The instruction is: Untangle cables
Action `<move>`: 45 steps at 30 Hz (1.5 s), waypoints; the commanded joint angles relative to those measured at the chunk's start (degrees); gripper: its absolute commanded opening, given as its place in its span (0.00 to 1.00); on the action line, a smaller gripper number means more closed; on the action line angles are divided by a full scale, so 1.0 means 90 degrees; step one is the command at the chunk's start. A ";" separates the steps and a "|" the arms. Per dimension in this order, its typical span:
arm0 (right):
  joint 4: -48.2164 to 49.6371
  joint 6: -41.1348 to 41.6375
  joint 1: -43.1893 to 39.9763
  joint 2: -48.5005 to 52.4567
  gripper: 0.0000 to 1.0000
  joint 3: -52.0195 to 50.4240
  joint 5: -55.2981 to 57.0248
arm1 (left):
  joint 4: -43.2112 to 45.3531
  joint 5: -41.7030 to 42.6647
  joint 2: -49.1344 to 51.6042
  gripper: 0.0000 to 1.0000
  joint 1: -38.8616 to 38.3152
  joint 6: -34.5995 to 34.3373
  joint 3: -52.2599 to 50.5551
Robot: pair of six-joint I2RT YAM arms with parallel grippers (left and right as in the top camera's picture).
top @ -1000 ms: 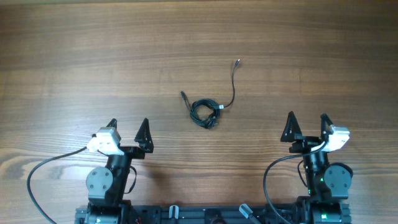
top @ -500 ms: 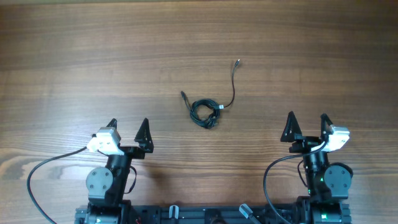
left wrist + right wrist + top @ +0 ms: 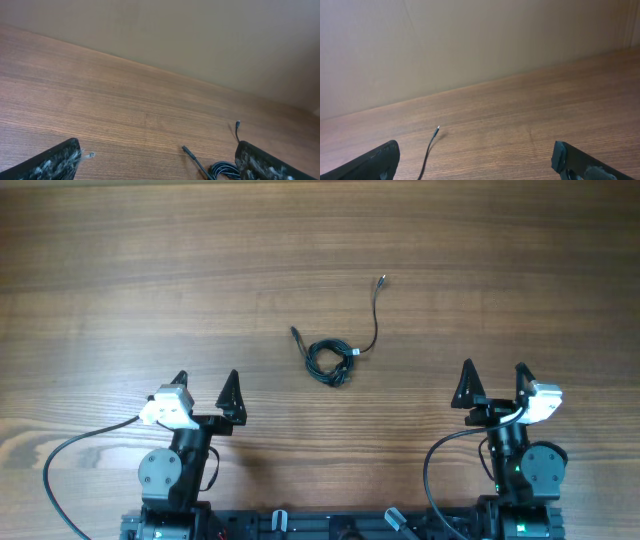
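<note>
The cables (image 3: pixel 330 362) are found knotted centrally, farther out than both arms, one strand trailing away and slightly right. The left gripper (image 3: pixel 206 380), judged slightly nearer, and the right gripper (image 3: pixel 494 370) are spread wide, empty.

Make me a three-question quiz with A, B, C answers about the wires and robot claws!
1. Where are the cables? A. In a claw. B. On the table, out ahead between the arms. C. Hanging off the edge.
2. Their colour? A. Red. B. White. C. Nearly black.
3. The left gripper and right gripper are: A. open, empty. B. shut. C. pulling cables.
Answers: B, the bundle lies on bare wood, untouched; C, dark strands against the wood; A, jaws wide, nothing between.
</note>
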 commanded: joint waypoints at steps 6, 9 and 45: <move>0.0027 -0.0112 0.0027 0.0036 1.00 -0.0010 0.0107 | -0.0012 -0.0041 0.0024 1.00 -0.0027 0.0151 -0.0044; 0.0027 -0.0109 0.0027 0.0036 1.00 -0.0010 0.0107 | 0.0102 0.0257 0.0024 1.00 -0.0027 0.0032 -0.0044; 0.0027 -0.0112 0.0027 0.0036 1.00 -0.0007 0.0107 | -0.1209 0.2200 0.3368 1.00 -0.0027 -0.0255 0.2351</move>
